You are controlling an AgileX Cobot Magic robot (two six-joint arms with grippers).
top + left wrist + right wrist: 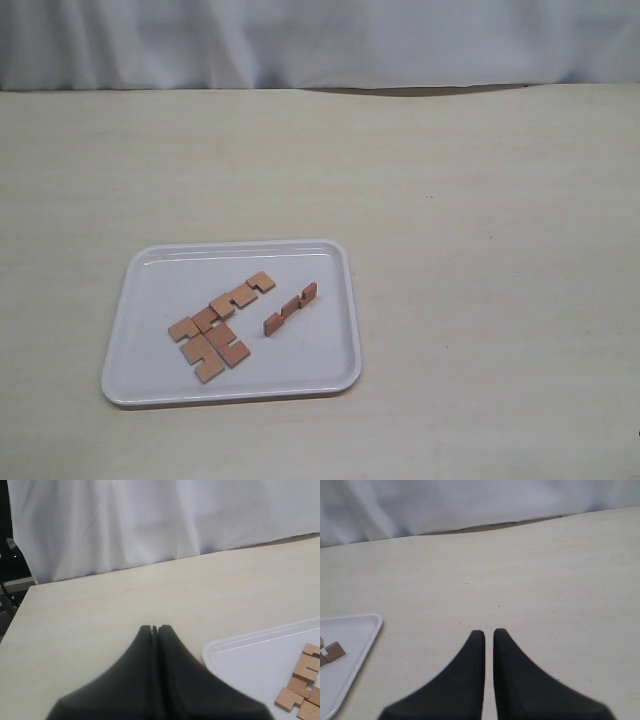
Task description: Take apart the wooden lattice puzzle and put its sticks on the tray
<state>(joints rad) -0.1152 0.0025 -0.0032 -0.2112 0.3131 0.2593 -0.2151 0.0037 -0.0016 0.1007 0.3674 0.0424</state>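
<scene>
The table (480, 200) is a pale, bare-looking wooden surface. Neither arm appears in the exterior view. The tray (160, 290) lies flat on the table in the near-left part of that view, on the left arm's side and well apart from the right arm's side. The left gripper (154, 628) has its jaws pressed together with nothing between them. The right gripper (489, 632) is likewise closed, with only a thin slit between its fingertips, and is empty. The left wrist view shows a tray corner and several pieces near the gripper. The right wrist view shows only a tray corner and one piece at the frame's edge, so the left arm is judged the nearer. No assembled lattice is visible anywhere. The sticks (215, 330) lie flat in a loose cluster in the left half of the tray, several touching edge to edge. Whether any two are interlocked cannot be determined at this resolution. A single stick (291, 308) stands on its edge just beside the cluster, toward the tray's right rim and clear of it. Its long axis runs diagonally from near-left to far-right in the exterior view. In my assessment the task is far from complete. Any further move would fall to the left arm, with its jaws set across that diagonal.
</scene>
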